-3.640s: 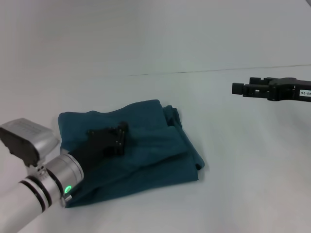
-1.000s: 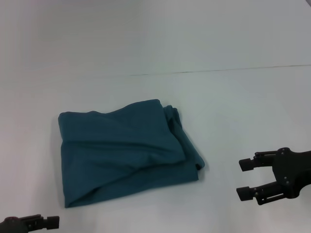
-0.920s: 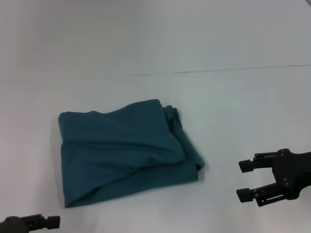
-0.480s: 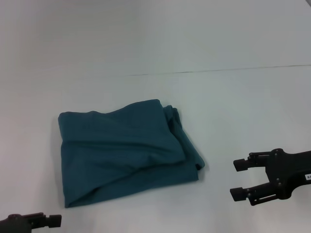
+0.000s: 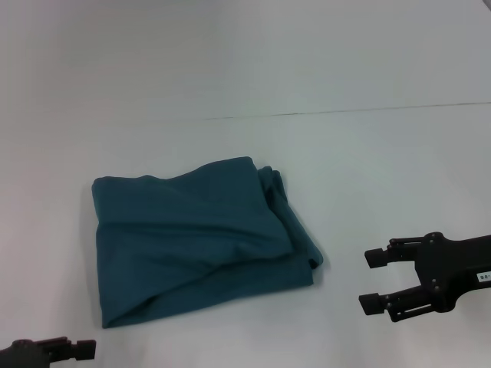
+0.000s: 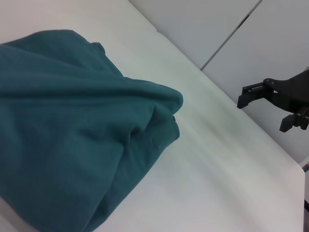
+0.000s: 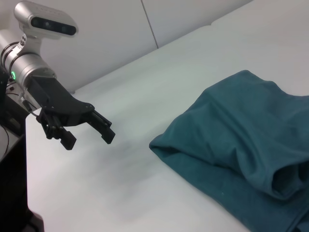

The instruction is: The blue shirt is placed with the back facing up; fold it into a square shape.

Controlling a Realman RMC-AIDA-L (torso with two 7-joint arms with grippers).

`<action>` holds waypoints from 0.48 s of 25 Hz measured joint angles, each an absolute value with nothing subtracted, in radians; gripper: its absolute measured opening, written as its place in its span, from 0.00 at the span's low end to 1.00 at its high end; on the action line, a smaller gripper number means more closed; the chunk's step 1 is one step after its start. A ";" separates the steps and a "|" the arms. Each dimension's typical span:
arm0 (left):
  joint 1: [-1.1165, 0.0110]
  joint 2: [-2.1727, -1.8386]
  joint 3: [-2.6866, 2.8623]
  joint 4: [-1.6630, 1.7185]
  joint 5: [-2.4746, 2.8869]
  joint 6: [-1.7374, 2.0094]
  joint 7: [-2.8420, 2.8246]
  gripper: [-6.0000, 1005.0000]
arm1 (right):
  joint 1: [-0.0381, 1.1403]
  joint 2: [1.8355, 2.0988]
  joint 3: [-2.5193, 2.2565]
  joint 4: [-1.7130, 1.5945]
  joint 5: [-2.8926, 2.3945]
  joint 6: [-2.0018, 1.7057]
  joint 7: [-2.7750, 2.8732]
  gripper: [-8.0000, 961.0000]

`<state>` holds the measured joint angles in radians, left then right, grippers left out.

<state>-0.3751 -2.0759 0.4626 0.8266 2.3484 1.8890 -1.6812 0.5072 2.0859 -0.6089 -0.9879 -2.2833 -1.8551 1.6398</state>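
Plain white table with a thin dark seam across it.

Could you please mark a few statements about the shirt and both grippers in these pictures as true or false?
1. The blue shirt lies folded into a compact bundle on the table. True.
2. The right gripper is clamped on the shirt. False: it is open, beside the shirt and apart from it.
3. The left gripper is open and holds nothing. True.
4. White lettering shows on the shirt. False: only plain blue fabric shows.
5. The left gripper rests on the shirt. False: it is clear of it.
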 joint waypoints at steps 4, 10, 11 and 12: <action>-0.372 -2.078 0.463 0.826 2.351 1.889 -1.680 0.92 | 0.506 2.086 -0.609 -0.988 -2.280 -1.855 1.640 0.96; -0.369 -2.082 0.463 0.826 2.356 1.880 -1.679 0.92 | 0.506 2.086 -0.609 -0.982 -2.279 -1.853 1.639 0.96; -0.369 -2.083 0.463 0.827 2.356 1.879 -1.678 0.92 | 0.506 2.086 -0.609 -0.980 -2.279 -1.853 1.639 0.96; -0.368 -2.083 0.463 0.826 2.357 1.877 -1.678 0.92 | 0.507 2.086 -0.609 -0.977 -2.279 -1.852 1.638 0.96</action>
<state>-0.3682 -2.0831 0.4633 0.8264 2.3566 1.8774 -1.6779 0.5069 2.0862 -0.6089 -0.9775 -2.2785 -1.8518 1.6384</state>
